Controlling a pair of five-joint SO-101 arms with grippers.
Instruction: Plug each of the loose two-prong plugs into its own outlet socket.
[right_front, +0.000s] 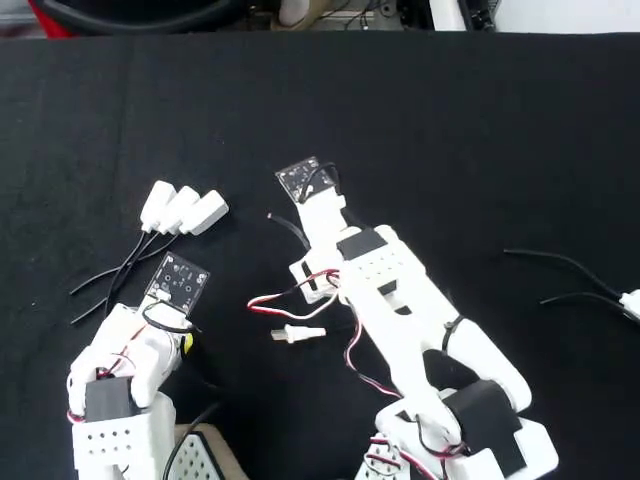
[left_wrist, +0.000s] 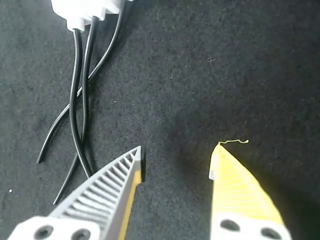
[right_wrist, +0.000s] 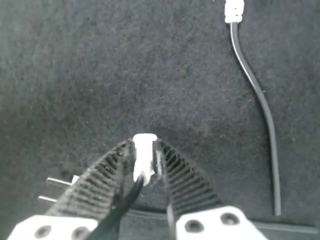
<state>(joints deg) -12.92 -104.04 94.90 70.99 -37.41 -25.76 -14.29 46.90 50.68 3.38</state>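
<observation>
Found right gripper (right_wrist: 144, 146) fingers clamped on a white corded plug (right_wrist: 143, 162) near the middle of the worktop (right_front: 480, 120). Noted socket cluster (right_front: 183, 209) toward the left edge from it, long axes slanting to the far right corner; judged nearer the left arm. Recorded left gripper (left_wrist: 177, 149) fingers spread, empty. Observed loose two-prong plug (right_front: 298, 333) lying crosswise between the arms.

Three white sockets (right_front: 185, 210) are sitting clustered, two arms (right_front: 400, 310) are reaching in, and at least three plugs (right_front: 297, 333) are showing (one clamped).
</observation>
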